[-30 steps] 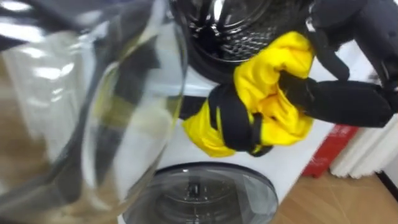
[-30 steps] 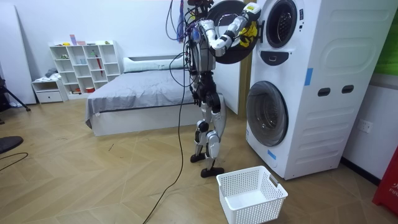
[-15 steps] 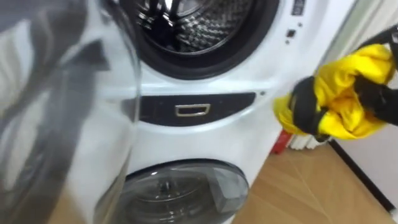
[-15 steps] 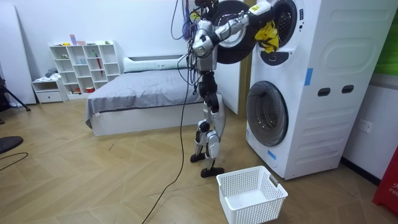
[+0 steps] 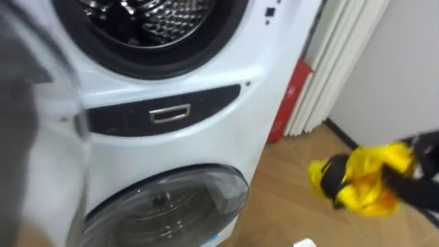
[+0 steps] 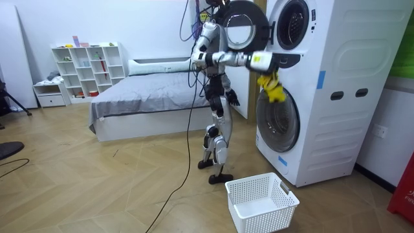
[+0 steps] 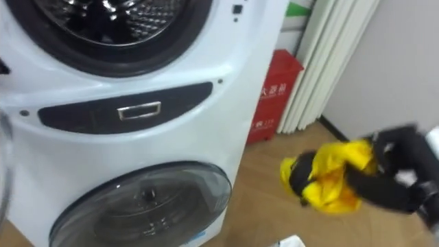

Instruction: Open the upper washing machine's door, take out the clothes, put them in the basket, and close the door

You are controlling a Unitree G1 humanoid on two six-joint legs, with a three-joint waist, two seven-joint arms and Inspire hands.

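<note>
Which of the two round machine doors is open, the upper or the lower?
The upper door: it is swung out, baring the metal drum, while the lower door lies shut.

The right hand [image 7: 398,165] is blurred where it closes on the yellow garment [image 7: 328,175], and the right edge cuts off its wrist. The upper drum [image 5: 147,17] runs out at the top edge, the lower door [image 5: 164,206] at the bottom. The open glass door [image 5: 27,137], near left, is a blur cut by the edge. In the room view the left hand [image 6: 231,99] is too small to read. A white object [image 5: 305,243] at the bottom edge cannot be identified.
</note>
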